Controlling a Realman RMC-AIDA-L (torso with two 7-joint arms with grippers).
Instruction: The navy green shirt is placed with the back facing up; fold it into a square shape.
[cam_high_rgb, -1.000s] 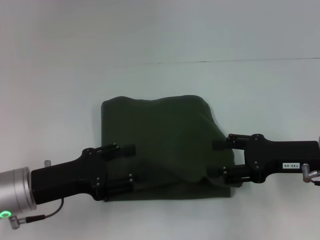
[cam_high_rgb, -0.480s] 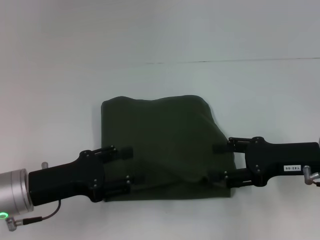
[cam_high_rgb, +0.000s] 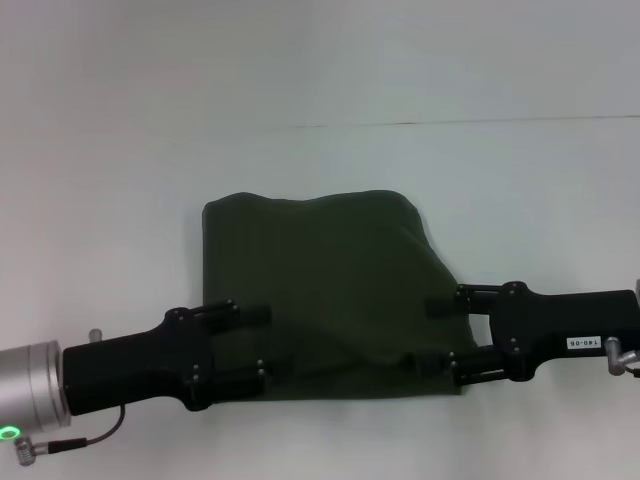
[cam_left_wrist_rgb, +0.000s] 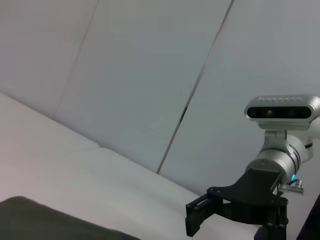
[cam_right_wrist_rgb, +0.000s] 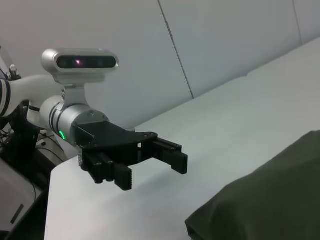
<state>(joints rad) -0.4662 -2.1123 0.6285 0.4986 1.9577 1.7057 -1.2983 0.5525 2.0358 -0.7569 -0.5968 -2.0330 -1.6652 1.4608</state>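
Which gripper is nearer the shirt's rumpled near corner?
Right. The right gripper is open over the navy green shirt beside the rumpled near-right corner; the left gripper is open over the opposite, near-left corner.

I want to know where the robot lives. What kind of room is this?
Probably a robot lab or test room, not a home. The white table holds only the navy green shirt, plain panelled walls stand behind it, and each arm carries a camera.

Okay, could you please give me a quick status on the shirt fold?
Left gripper open at shirt's near-left corner. Right gripper open at near-right corner. Shirt folded roughly square on table, slightly rumpled. Nothing in the way.
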